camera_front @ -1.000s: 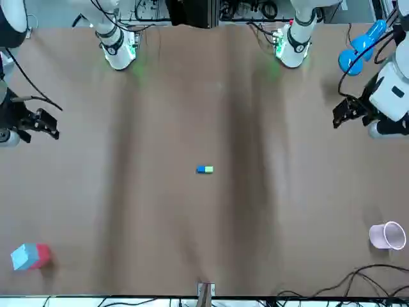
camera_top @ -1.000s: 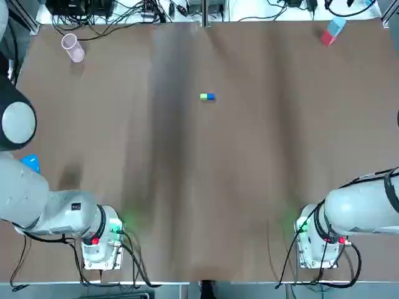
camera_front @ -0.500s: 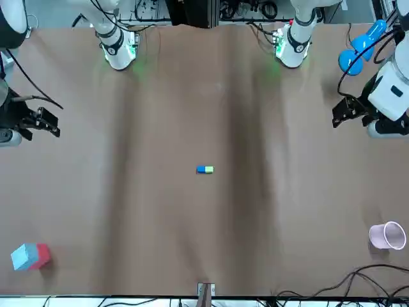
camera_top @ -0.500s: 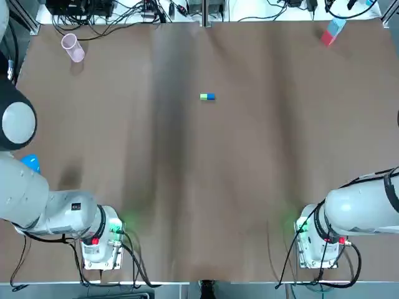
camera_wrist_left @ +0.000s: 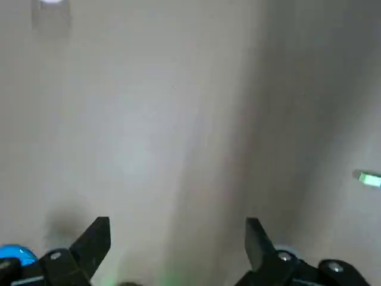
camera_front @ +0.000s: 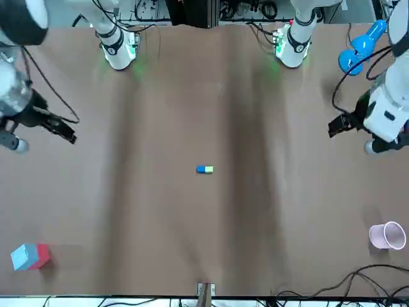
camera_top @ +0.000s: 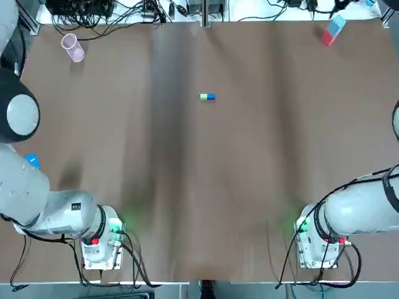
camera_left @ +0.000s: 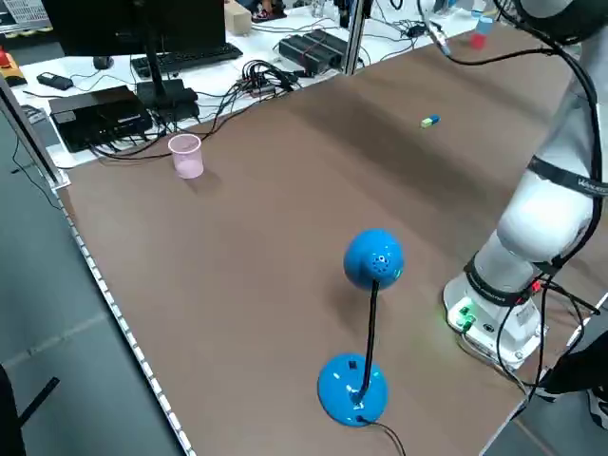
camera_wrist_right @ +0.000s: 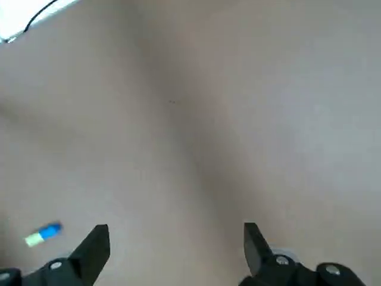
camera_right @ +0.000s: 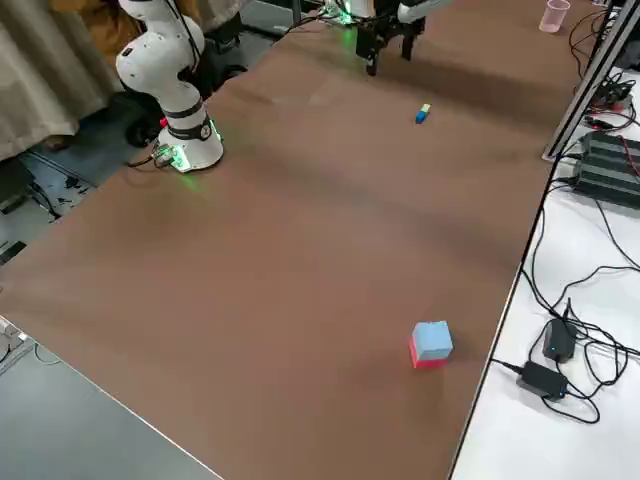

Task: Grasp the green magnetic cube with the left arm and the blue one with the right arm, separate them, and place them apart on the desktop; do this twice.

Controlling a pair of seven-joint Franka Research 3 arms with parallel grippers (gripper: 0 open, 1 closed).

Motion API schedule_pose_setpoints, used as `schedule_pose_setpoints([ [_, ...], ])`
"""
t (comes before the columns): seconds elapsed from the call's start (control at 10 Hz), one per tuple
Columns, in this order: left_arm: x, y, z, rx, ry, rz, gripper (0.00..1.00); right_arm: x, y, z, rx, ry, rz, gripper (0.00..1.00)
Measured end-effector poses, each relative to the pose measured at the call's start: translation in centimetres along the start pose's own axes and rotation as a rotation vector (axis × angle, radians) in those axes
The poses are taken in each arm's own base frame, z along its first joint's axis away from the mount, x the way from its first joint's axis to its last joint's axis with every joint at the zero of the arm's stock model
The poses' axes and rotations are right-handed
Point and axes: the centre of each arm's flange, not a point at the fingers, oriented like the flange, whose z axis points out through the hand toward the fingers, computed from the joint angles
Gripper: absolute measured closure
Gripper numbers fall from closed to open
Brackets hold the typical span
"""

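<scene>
We see the green cube (camera_top: 203, 96) and the blue cube (camera_top: 211, 97) touching each other on the desk (camera_top: 187, 187), between the two claws and well apart from both. The green one lies toward the left claw (camera_front: 335, 126), the blue one toward the right claw (camera_front: 67, 134). Both claws hang above the desk, fingers spread wide, holding nothing.

green cube (camera_top: 203, 96), blue cube (camera_top: 211, 96), brown table (camera_top: 262, 162)

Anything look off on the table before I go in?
Nothing stands out. Green cube and blue cube lie joined mid-table, the cup stands upright, and the left pincer and right pincer are open, far from them.
</scene>
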Motion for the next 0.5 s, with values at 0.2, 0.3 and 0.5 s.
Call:
schedule_pose_setpoints([
  [0.2, 0.9, 1.8, 3.3, 0.012, -0.059, -0.214, 0.00, -1.8, -4.6, 3.1, -0.027, -0.029, 0.195, 0.00],
  [0.3, 1.0, 3.0, 4.7, 0.005, -0.093, -0.315, 0.00, -2.4, -6.6, 5.0, -0.048, -0.044, 0.273, 0.00],
  [0.5, 0.9, 6.4, 8.1, 0.010, -0.150, -0.522, 0.00, -3.8, -11.2, 8.6, -0.043, -0.038, 0.400, 0.00],
])
